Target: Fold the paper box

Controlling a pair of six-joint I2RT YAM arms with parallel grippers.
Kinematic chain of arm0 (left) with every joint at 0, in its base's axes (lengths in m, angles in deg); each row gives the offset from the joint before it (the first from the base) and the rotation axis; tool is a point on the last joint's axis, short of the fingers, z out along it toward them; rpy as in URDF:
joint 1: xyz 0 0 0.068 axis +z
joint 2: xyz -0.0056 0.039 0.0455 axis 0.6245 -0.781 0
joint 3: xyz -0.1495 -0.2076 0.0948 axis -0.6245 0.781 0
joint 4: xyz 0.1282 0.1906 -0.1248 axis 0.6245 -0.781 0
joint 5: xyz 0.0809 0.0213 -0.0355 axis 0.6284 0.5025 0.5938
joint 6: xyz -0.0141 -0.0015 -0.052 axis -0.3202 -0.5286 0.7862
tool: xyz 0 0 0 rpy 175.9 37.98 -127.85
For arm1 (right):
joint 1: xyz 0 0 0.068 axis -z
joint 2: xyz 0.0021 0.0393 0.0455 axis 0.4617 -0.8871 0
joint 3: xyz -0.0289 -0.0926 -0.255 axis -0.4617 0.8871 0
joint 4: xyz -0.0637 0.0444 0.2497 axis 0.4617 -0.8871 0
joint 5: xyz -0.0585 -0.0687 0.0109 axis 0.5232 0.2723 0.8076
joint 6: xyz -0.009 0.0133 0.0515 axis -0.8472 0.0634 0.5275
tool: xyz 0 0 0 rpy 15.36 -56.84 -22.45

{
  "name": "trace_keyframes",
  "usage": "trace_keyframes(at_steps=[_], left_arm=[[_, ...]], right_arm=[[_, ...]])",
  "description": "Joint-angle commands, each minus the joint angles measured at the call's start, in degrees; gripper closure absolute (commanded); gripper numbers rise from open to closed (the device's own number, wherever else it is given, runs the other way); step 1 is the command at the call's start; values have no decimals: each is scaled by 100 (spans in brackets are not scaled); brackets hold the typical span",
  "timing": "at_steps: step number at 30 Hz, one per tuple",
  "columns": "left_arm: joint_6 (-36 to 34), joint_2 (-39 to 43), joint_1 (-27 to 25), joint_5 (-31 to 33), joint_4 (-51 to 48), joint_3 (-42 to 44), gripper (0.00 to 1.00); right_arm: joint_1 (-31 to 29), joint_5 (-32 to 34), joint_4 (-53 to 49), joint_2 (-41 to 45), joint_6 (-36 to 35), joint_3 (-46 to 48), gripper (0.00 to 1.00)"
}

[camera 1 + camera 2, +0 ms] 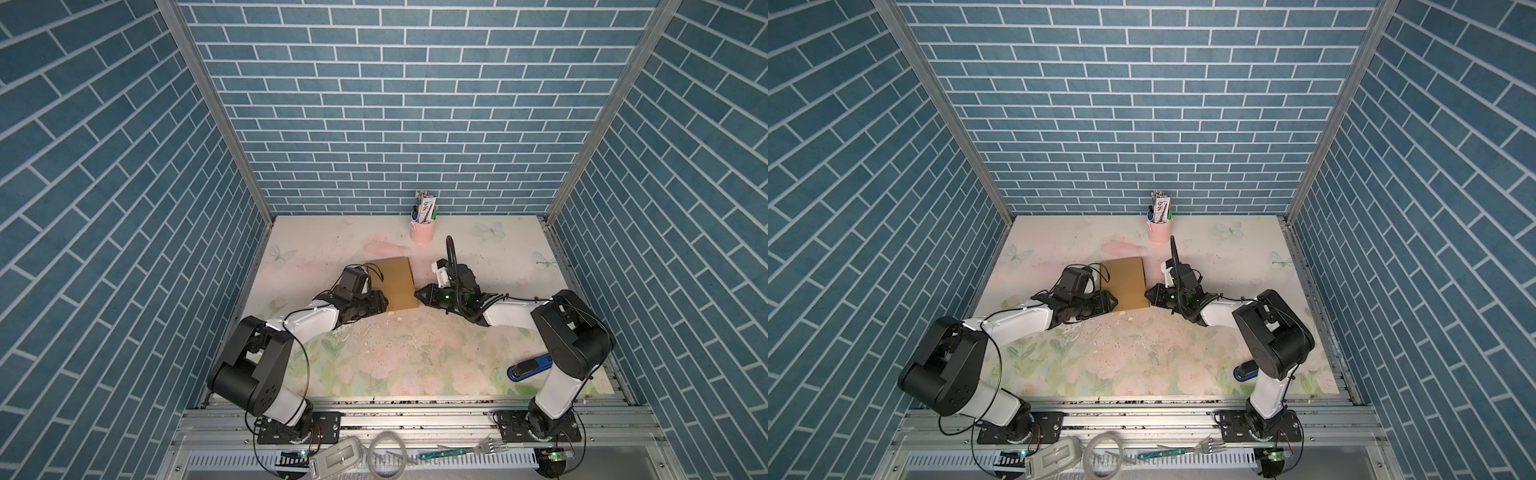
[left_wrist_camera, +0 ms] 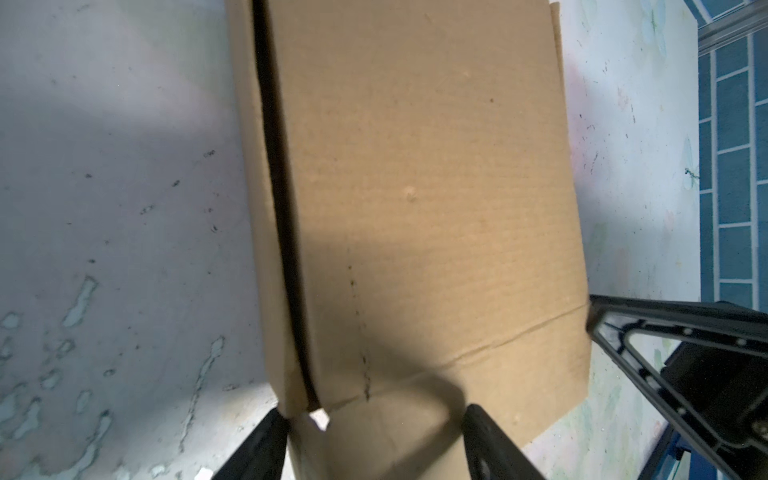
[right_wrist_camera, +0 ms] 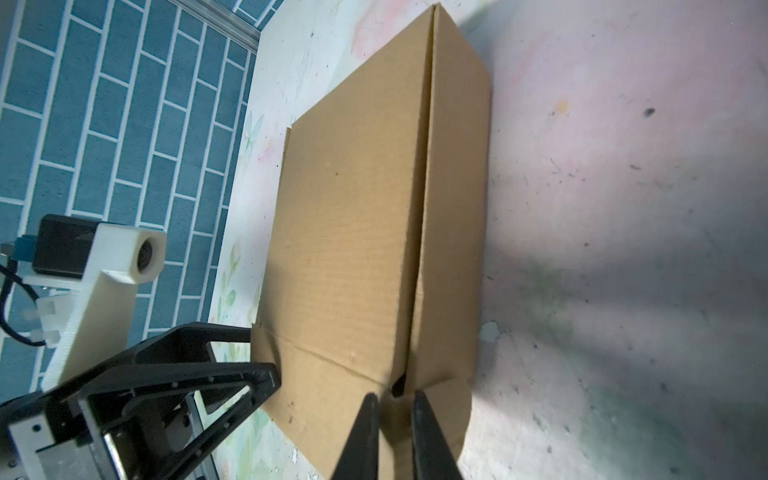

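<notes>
On the floral table (image 1: 374, 365), the paper box (image 1: 392, 284) lies nearly closed betw. my left gripper (image 2: 374, 419), spread astride its near edge, & my right gripper (image 3: 395, 399), pinching its rounded corner tab (image 3: 440, 411), which I'd tuck slowly & level into the side gap (image 3: 419, 232) w/o buckling.

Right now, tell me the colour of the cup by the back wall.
The cup is pale pink; it shows best in a top view.

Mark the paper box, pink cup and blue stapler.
paper box (image 1: 392, 284): in a top view, middle of its brown top panel.
pink cup (image 1: 422, 235): in a top view, its outer wall.
blue stapler (image 1: 519, 375): in a top view, its blue base.
</notes>
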Motion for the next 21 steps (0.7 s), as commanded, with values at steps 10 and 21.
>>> trace_keyframes(at_steps=[10,21], left_arm=[[-62,-123,-24,73,24,-84,32],[-99,-194,-24,83,48,-78,32]], right_arm=[[-34,109,-310,57,-114,36,81],[-41,20,-79,88,50,190,80]])
